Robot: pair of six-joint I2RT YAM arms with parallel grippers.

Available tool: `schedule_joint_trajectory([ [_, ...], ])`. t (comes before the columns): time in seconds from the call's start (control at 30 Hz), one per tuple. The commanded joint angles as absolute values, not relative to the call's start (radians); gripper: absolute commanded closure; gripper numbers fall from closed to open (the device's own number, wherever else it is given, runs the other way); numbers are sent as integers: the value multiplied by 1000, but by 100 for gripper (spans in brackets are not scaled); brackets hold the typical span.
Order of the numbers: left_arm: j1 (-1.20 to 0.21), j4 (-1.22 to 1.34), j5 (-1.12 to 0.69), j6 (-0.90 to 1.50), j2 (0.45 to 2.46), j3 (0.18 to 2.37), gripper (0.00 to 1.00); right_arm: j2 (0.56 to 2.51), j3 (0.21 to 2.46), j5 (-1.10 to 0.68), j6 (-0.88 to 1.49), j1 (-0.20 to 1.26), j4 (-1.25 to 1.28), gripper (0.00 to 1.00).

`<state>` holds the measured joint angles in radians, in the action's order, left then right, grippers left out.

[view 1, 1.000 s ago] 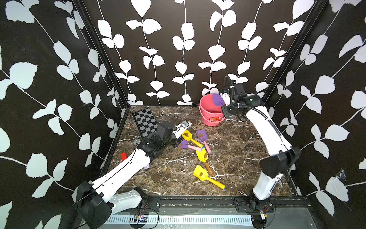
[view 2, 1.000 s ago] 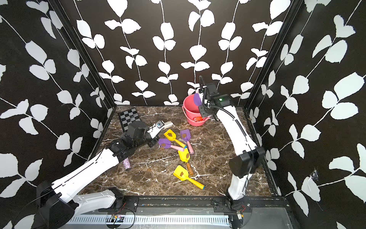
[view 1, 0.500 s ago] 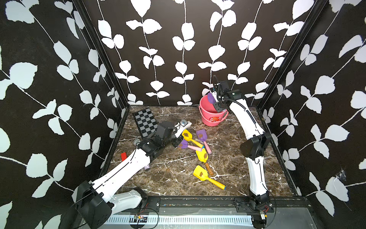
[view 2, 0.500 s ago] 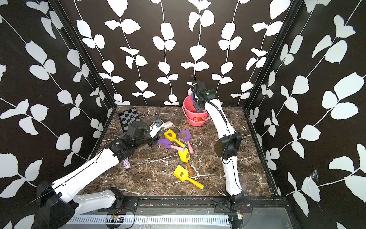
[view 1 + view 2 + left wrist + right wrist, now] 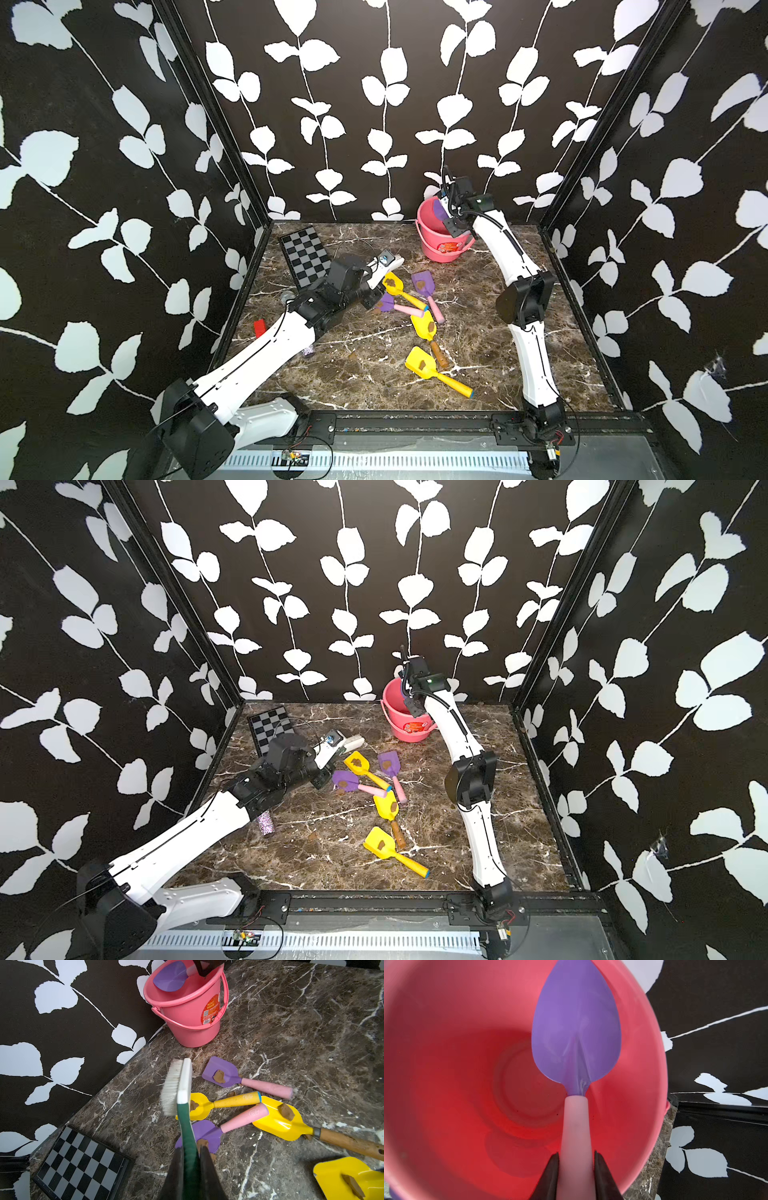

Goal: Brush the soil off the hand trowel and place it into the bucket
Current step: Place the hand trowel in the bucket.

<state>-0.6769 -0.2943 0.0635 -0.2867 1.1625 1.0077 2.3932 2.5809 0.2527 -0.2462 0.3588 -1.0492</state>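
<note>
Right gripper point(image 5: 575, 1159) grasps the purple trowel point(image 5: 576, 1028) by its pink handle — a second ago it hung at 3 o'clock of the bucket point(image 5: 446, 1043), now the blade is over the bucket's mouth. Left gripper point(image 5: 190, 1149) stays clenched on the brush point(image 5: 176, 1084); the bucket stands by the 12 o'clock wall point(image 5: 374, 124), with open marble point(image 5: 478, 332) toward 3 o'clock.

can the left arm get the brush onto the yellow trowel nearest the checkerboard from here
Probably yes: the left gripper, shut on the brush, hovers just beside that yellow trowel, nothing between them; the right gripper is over the bucket.
</note>
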Motion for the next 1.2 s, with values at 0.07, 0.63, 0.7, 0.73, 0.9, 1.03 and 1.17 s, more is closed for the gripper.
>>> schedule_joint_trajectory([
  [0.07, -674, -302, 50, -282, 1154, 1036, 100, 2437, 2657, 257, -282, 350, -1048, 100],
  [0.63, -673, -313, 32, -281, 1181, 1043, 100, 2370, 2663, 268, -311, 338, -1277, 99],
  [0.7, -673, -315, 32, -279, 1184, 1045, 100, 2394, 2690, 254, -316, 337, -1274, 97],
  [0.73, -673, -316, 32, -280, 1185, 1047, 100, 2409, 2704, 250, -316, 336, -1277, 97],
  [0.9, -672, -324, 37, -284, 1186, 1046, 100, 2448, 2715, 232, -315, 328, -1261, 90],
  [1.03, -673, -321, 36, -283, 1195, 1049, 100, 2463, 2715, 205, -320, 327, -1213, 87],
  [1.17, -674, -320, 32, -280, 1202, 1049, 100, 2476, 2717, 188, -323, 327, -1160, 81],
])
